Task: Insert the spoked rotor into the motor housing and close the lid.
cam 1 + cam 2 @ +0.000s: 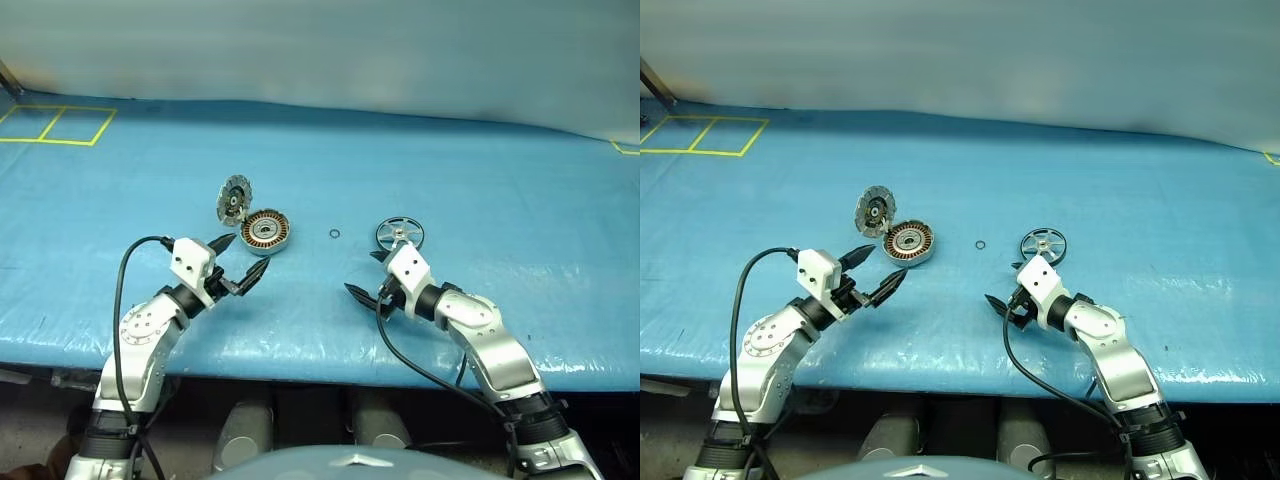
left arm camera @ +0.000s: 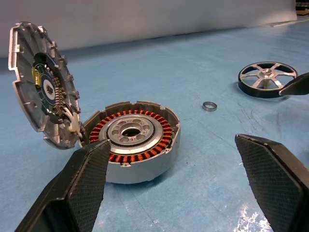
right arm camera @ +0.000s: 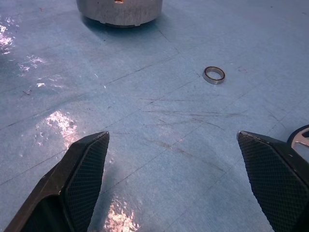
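Left gripper (image 1: 243, 262) wide, empty, just short of housing (image 1: 267, 231). Right gripper (image 1: 365, 283) wide, empty, near rotor (image 1: 400, 235), not touching.

Housing flat on table (image 1: 480, 150), windings exposed. Lid (image 1: 234, 199) tilted up on far-left hinge. Rotor flat, well apart to right. Small ring (image 1: 334, 235) loose between.

Risks, judged:
- Rotor thin, flat: likely slips from fingers, skids.
- Sweep toward housing could knock ring.
- Tilted entry could jam on windings.
- Nudge from left gripper could drop lid early, blocking insertion.
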Robot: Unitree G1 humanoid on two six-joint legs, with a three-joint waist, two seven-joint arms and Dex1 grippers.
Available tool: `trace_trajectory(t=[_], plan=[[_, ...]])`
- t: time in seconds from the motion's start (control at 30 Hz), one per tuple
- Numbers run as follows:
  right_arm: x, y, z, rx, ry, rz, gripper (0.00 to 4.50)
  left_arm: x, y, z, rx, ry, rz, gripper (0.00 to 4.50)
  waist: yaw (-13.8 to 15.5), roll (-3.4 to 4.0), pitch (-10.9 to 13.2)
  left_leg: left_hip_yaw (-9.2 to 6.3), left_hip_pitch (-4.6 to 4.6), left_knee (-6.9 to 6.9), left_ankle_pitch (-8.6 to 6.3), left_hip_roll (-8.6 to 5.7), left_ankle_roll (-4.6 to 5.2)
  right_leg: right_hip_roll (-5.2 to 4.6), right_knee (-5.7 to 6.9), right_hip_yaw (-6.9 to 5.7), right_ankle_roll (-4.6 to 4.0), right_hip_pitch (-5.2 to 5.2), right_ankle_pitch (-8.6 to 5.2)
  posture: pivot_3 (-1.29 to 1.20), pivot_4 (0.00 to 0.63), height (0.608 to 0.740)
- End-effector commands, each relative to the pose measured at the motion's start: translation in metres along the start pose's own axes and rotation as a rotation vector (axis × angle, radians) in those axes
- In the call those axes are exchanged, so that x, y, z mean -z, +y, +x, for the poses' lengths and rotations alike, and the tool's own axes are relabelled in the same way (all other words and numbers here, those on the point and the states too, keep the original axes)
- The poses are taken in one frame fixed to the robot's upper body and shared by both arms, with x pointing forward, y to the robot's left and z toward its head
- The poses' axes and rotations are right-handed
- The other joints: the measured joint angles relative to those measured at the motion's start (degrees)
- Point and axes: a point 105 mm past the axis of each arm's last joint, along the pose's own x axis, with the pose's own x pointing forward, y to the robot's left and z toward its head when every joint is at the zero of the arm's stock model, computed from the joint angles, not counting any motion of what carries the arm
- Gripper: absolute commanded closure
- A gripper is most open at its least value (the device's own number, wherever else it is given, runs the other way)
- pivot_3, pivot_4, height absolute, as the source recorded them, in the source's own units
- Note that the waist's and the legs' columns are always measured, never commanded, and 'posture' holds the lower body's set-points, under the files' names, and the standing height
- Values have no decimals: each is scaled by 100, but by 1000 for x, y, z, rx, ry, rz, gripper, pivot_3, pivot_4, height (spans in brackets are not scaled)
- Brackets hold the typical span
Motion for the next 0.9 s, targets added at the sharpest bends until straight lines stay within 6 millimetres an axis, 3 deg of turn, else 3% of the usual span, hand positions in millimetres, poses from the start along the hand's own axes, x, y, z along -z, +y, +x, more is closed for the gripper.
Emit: trace_trajectory(t=[0.03,0.17,0.27,0.37,0.53,0.67,0.9], plan=[[-11,-1,-2,7,-43,-26,30,-11,-1,1,16,15,47,0,-6,0,0,0,0,0,0,0,0,0,0,0,0,0,0,0,150,740],[-12,-1,-1,6,-46,-25,30,-23,-13,18,113,58,80,0,17,-3,2,0,-1,-1,0,0,0,0,0,0,0,-1,0,0,150,740],[-14,0,3,-9,-46,-33,30,-28,-27,34,273,177,243,0,33,-5,3,-5,-3,7,0,-1,0,3,1,-4,0,2,0,0,150,740],[-16,-2,5,-14,-50,-43,30,-34,-29,47,424,338,418,0,10,-6,4,-4,-2,8,0,-1,0,4,1,-4,0,5,0,0,150,740],[-19,-6,8,-29,-45,-68,30,-50,-25,65,608,541,801,0,-51,-6,5,0,-3,-4,0,-2,0,5,-4,-1,1,0,0,0,150,740],[-19,-5,9,-54,-28,-85,30,-57,-10,73,682,733,1117,0,-64,-10,9,-2,-8,-18,0,-2,0,8,-2,1,2,-11,-2,0,150,740],[-19,-9,2,-64,0,-109,30,-66,8,76,754,907,1334,0,-65,-13,11,-1,-30,-10,0,-2,1,8,2,4,4,-26,-4,0,150,740]])
